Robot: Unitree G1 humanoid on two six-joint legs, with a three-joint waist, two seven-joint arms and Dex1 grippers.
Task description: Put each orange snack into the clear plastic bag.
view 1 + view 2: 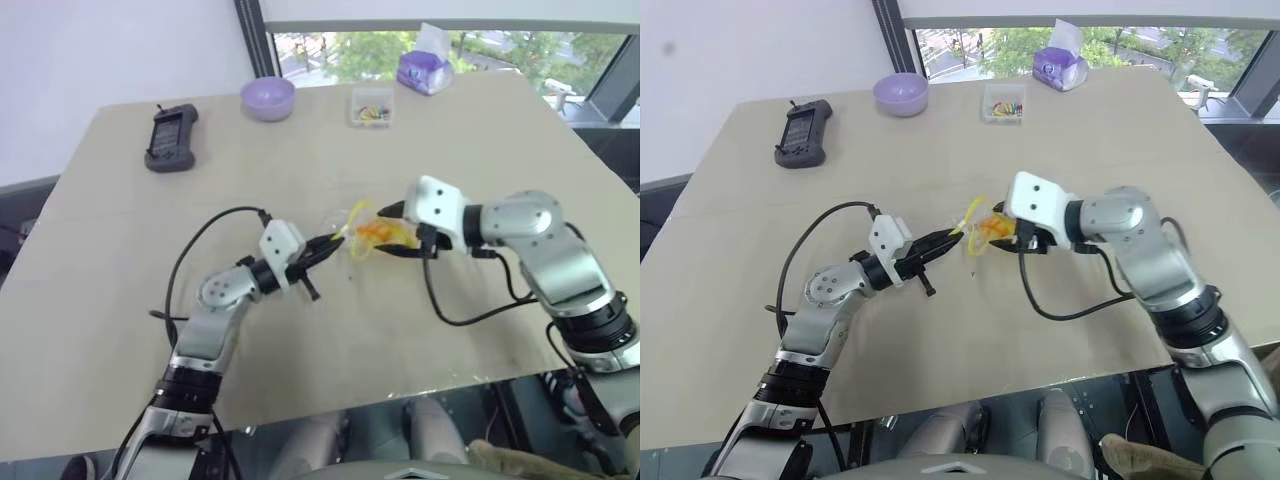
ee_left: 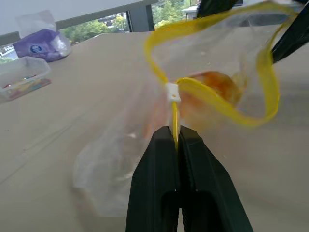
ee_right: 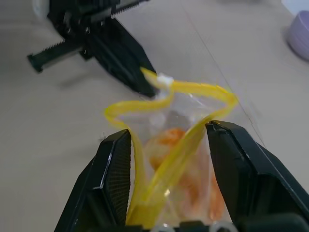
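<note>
Centrally, above the worktop (image 1: pixel 120 330), you see the clear plastic bag (image 2: pixel 145 140) stretched between both arms. Your left claw (image 2: pixel 176 142) is clamped together on the bag's yellow zip strip (image 2: pixel 212 99). Your right claw (image 3: pixel 169 145) stands apart, its two fingers (image 3: pixel 113 169) straddling the yellow-rimmed mouth without pinching it. Orange snacks sit inside the bag. Behind: a purple bowl (image 1: pixel 267 98), a tissue pack (image 1: pixel 425 68), a black handset (image 1: pixel 171 137).

One bag (image 1: pixel 365 235), buns inside it, one purple bowl (image 1: pixel 267 98), one clear box (image 1: pixel 371 105), one tissue pack (image 1: pixel 427 68), one black controller (image 1: pixel 170 137), two claws.
</note>
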